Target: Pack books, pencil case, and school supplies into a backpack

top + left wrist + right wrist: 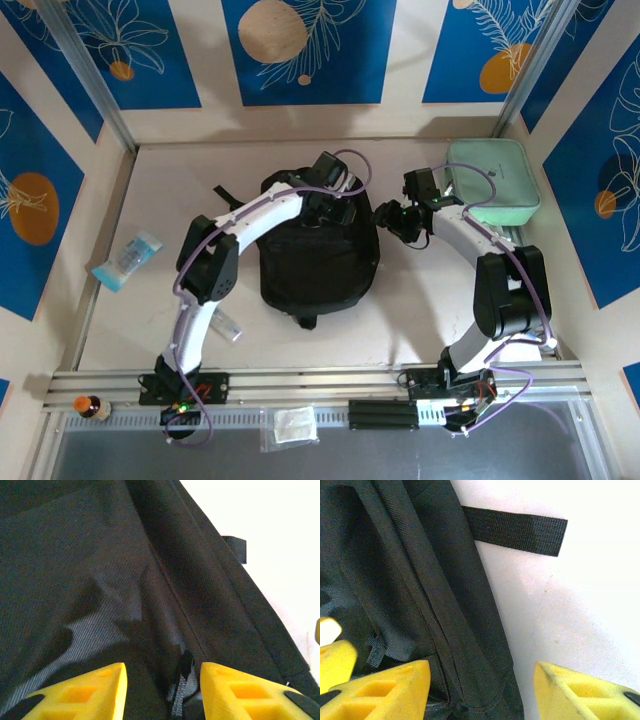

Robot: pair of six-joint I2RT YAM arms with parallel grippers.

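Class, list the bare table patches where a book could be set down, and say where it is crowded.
Free: far-left corner, between backpack and light-blue packet; near strip between backpack and right arm. Crowded: backpack's far end, where left gripper and right gripper work beside mint-green zip case.

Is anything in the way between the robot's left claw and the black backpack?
No, nothing visible is. The left gripper hangs right over the backpack, its fingers apart above the bare fabric. A small grey tab of the backpack itself sits in the gap.

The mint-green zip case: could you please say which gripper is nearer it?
Right. The right gripper is beside the mint-green case; the left gripper is farther, over the black fabric backpack.
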